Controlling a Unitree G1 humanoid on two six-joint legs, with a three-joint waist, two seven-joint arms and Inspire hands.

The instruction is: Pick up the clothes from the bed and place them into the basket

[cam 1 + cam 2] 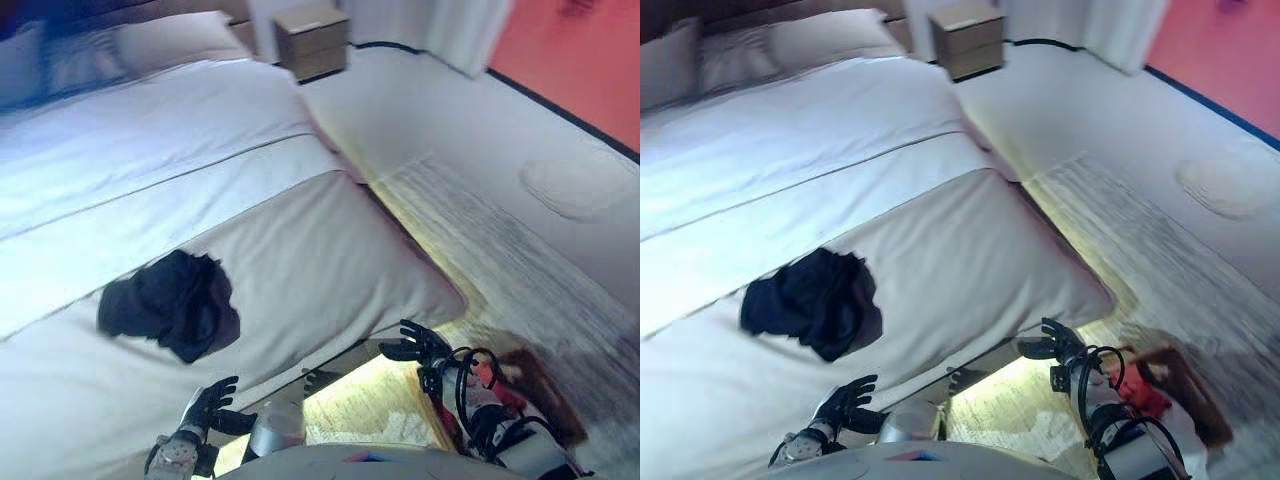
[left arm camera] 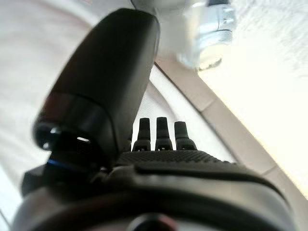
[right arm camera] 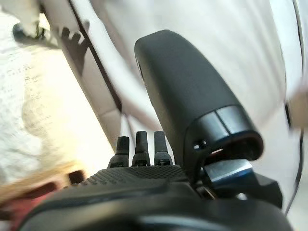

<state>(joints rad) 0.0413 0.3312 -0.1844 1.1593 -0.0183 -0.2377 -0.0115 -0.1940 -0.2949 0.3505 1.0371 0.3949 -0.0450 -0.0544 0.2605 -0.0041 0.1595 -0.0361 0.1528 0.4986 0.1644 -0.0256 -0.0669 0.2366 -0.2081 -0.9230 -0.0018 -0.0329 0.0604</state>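
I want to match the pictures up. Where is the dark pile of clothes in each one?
Left eye view: the dark clothes lie on the bed, lower left.
Right eye view: same spot, clothes lower left on the bed.
Left wrist view: not in it.
Right wrist view: not in it.
Shared landmark: the wooden nightstand beside the bed, at the top of both eye views.

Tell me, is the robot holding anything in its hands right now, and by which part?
Nothing is held. The left hand and right hand are both open and empty near the bed's edge, and the dark clothes lie untouched on the bed.
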